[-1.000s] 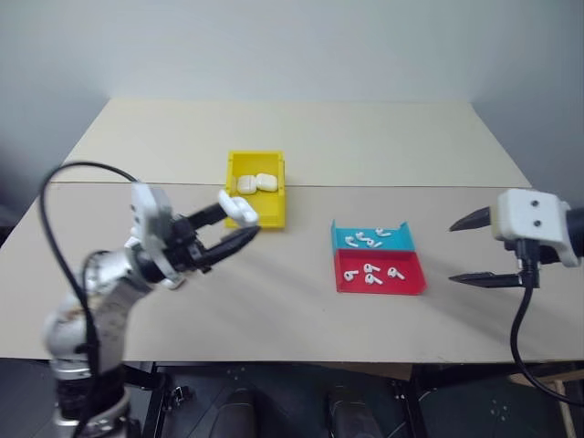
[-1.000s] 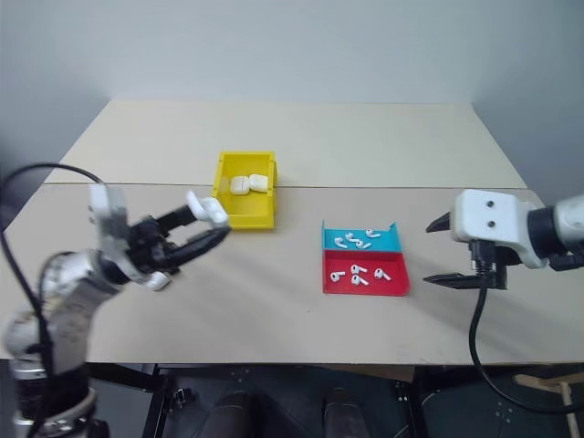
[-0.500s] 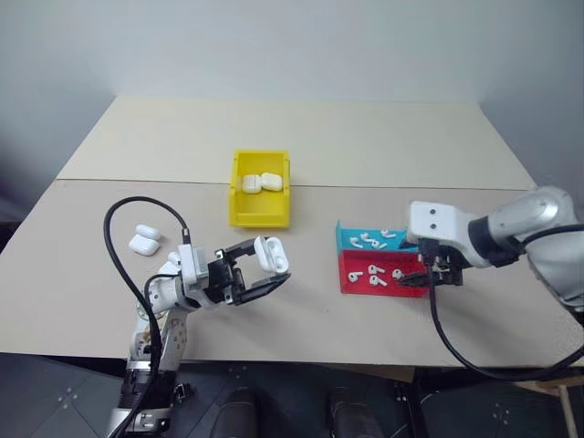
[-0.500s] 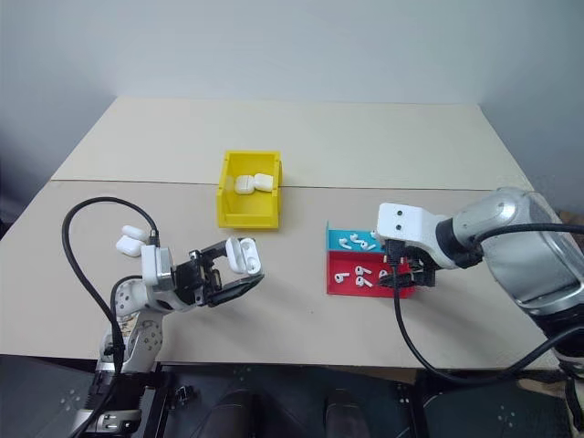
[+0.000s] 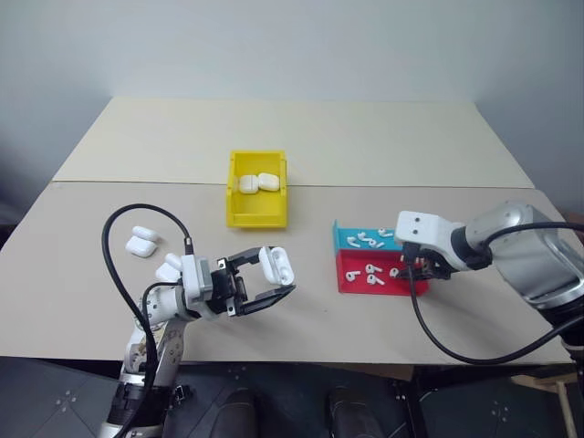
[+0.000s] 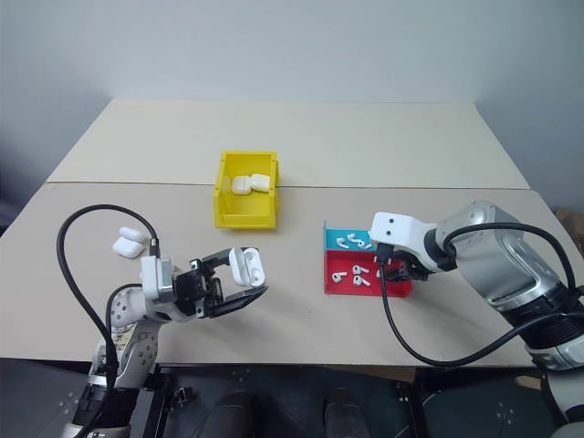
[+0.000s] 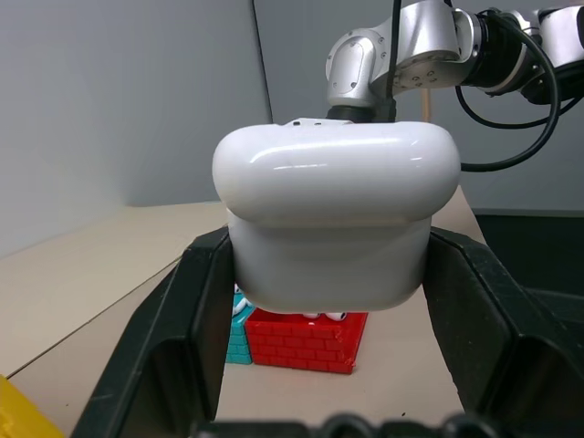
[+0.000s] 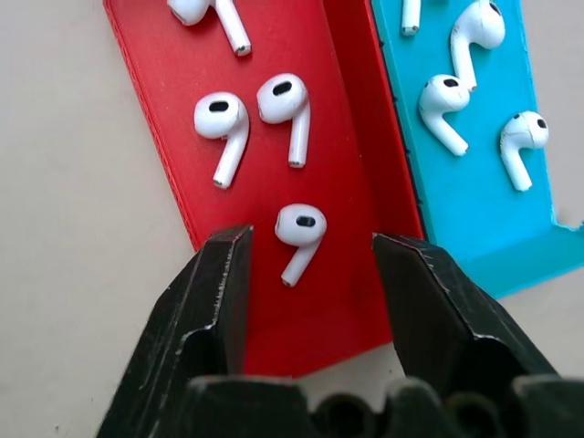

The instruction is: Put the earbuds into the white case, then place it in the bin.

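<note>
Two cases inside yellow bin [image 5: 256, 212]; left gripper [image 5: 276, 280] clamped on white case [image 5: 276, 264] above table [image 5: 301, 315].
Left wrist: case lid flipped open.
Right wrist: right gripper [image 8: 310, 274] parted, straddling earbud [image 8: 298, 229] in red tray [image 8: 274, 182].

Glossy white rounded earbud case [image 7: 336, 214] hiding most of the shallow red plastic tray [image 7: 306, 336] behind it, right hand [image 5: 417, 268] fingertips masked by its own white housing (head views), yellow plastic bin [image 7: 16, 411] cut off at the corner.
</note>
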`<action>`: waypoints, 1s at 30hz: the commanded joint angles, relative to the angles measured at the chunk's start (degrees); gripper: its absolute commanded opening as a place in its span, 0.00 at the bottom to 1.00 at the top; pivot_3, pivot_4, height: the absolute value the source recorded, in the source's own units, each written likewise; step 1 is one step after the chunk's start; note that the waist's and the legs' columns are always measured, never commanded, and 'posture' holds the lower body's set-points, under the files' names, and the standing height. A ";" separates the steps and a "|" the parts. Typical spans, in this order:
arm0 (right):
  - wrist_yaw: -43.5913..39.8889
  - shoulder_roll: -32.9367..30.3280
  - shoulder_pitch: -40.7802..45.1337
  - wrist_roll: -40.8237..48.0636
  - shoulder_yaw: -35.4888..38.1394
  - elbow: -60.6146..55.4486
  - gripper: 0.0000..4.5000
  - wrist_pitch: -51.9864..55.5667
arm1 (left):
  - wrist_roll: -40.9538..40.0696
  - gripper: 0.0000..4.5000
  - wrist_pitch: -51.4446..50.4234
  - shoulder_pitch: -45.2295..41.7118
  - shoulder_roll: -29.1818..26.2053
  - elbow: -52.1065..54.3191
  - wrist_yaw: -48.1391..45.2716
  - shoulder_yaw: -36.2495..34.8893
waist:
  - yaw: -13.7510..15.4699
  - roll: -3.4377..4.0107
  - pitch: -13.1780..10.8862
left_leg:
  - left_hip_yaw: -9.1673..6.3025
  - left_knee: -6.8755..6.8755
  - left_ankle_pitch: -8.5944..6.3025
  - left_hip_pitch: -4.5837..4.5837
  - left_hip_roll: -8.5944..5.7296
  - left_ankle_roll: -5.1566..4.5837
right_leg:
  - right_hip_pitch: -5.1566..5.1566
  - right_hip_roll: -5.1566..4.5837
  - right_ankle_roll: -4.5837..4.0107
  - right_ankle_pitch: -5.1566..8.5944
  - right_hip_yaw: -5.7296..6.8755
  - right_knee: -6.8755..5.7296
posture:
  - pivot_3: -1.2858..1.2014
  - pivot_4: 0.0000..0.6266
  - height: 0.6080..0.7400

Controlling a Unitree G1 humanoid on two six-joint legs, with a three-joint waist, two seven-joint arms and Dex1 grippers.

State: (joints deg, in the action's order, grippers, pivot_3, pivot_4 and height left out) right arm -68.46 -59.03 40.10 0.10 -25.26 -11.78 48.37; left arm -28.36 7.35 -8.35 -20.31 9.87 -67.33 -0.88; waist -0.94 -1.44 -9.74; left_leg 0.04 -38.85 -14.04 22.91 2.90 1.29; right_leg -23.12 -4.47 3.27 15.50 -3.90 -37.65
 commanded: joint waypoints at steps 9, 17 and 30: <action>1.64 2.77 1.30 -3.58 -1.79 2.23 0.59 1.32 | -0.80 0.62 -1.77 0.39 -2.77 4.01 2.18 1.20 | -0.02 0.00 0.00 | 0.00 0.01 0.00 0.01 0.00 0.00 | 0.00 0.00 0.00 0.00 0.00 0.02 | 0.52 0.24 1.00; 1.56 4.74 2.42 -5.29 -3.00 4.30 0.59 2.62 | -1.19 0.62 -2.96 0.85 -3.94 4.85 2.77 1.63 | -0.01 0.00 0.00 | 0.00 0.01 0.00 0.01 0.00 0.00 | 0.00 0.01 0.00 0.00 0.00 0.02 | 0.52 0.24 1.00; 0.83 5.13 2.90 -6.38 -3.15 5.38 0.59 3.87 | -2.36 0.62 -5.23 1.68 -5.70 6.93 4.56 1.09 | 0.02 0.00 0.00 | 0.00 0.03 0.00 0.00 0.00 0.00 | 0.01 0.00 0.00 0.00 0.01 0.04 | 0.52 0.24 1.00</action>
State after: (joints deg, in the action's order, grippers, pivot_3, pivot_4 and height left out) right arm -67.37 -53.46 42.06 -6.04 -29.04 -5.63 51.52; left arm -29.42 2.22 -6.54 -25.78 14.75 -63.21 0.75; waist -0.91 -1.45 -9.74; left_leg 0.04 -38.82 -14.04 22.91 2.89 1.29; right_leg -23.11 -4.47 3.27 15.50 -3.90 -37.61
